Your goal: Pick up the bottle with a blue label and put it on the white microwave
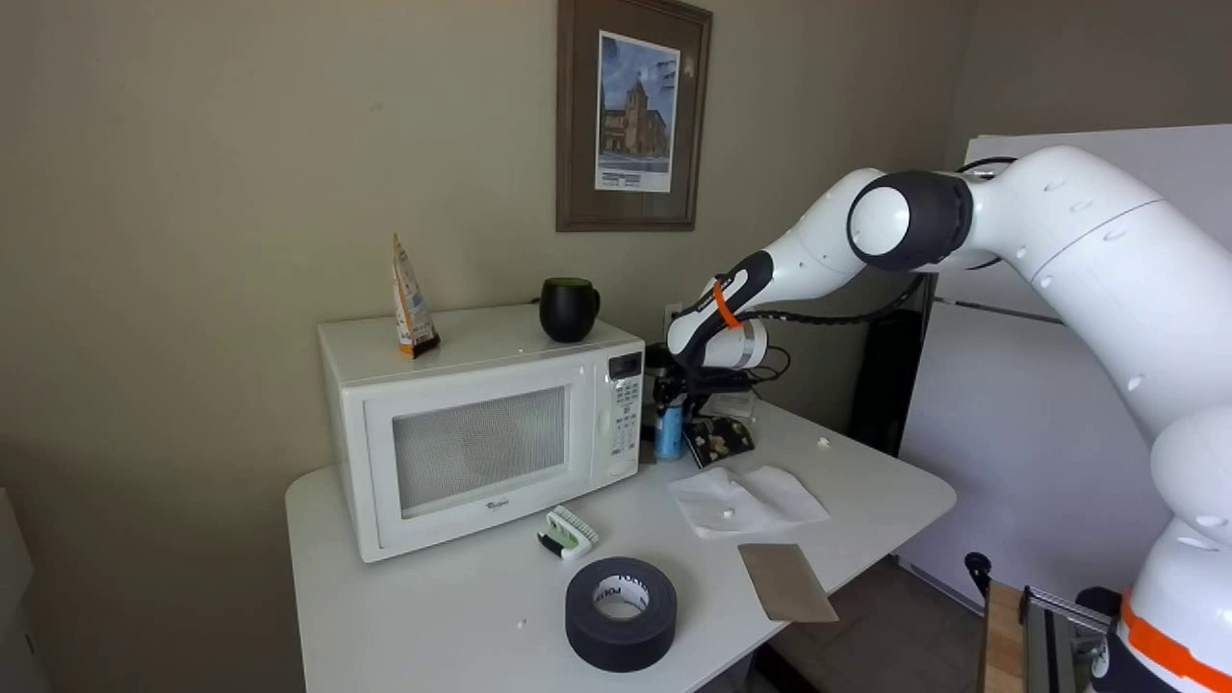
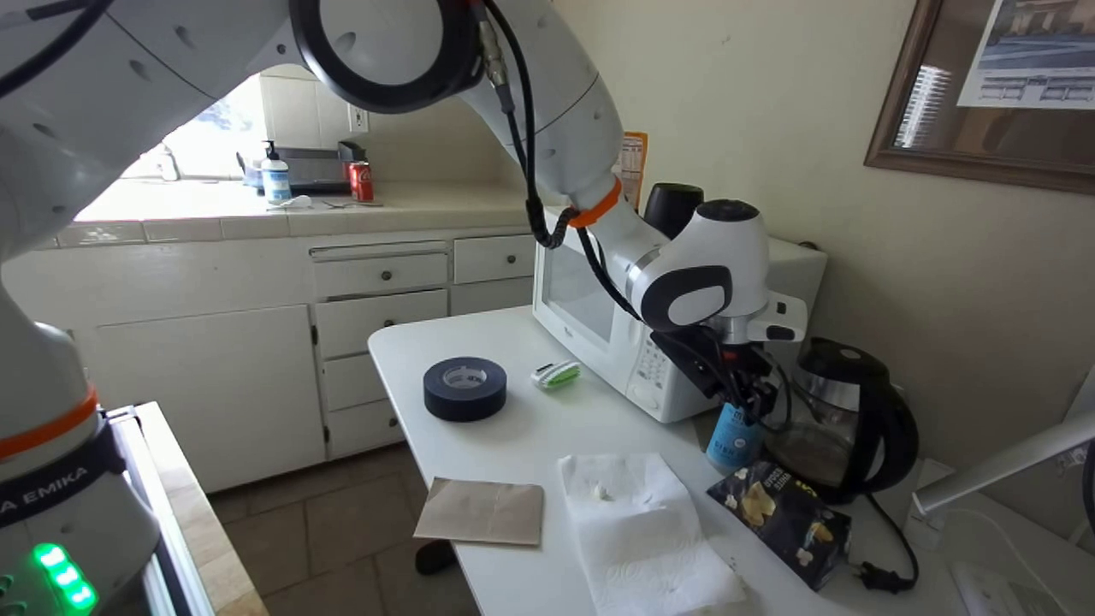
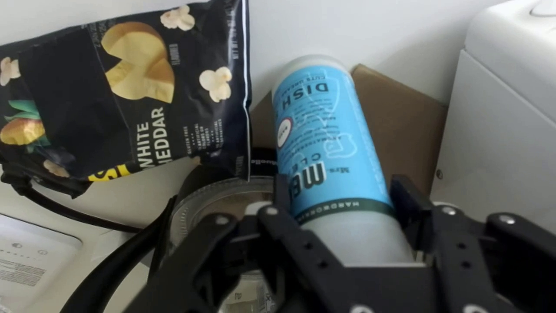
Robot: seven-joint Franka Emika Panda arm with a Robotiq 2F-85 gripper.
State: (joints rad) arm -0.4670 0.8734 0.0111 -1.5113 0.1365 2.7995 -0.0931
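The bottle with a blue label stands upright beside the microwave in both exterior views (image 1: pixel 669 433) (image 2: pixel 733 438). In the wrist view its label (image 3: pixel 323 139) faces me, and its top is hidden by my gripper. My gripper (image 3: pixel 341 195) has a finger on each side of the bottle's upper body, close against it, and looks shut on it. In the exterior views the gripper (image 1: pixel 674 393) (image 2: pixel 753 395) is at the bottle's top. The bottle's base touches the table. The white microwave (image 1: pixel 481 448) (image 2: pixel 659 372) is next to the bottle; its side (image 3: pixel 491 130) shows in the wrist view.
On the microwave stand a black mug (image 1: pixel 568 310) and an upright snack bag (image 1: pixel 414 306). A glass kettle (image 2: pixel 834 419) and a black popcorn bag (image 2: pixel 787 518) crowd the bottle. A paper towel (image 1: pixel 751 500), brush (image 1: pixel 570 532) and tape roll (image 1: pixel 621 630) lie on the table.
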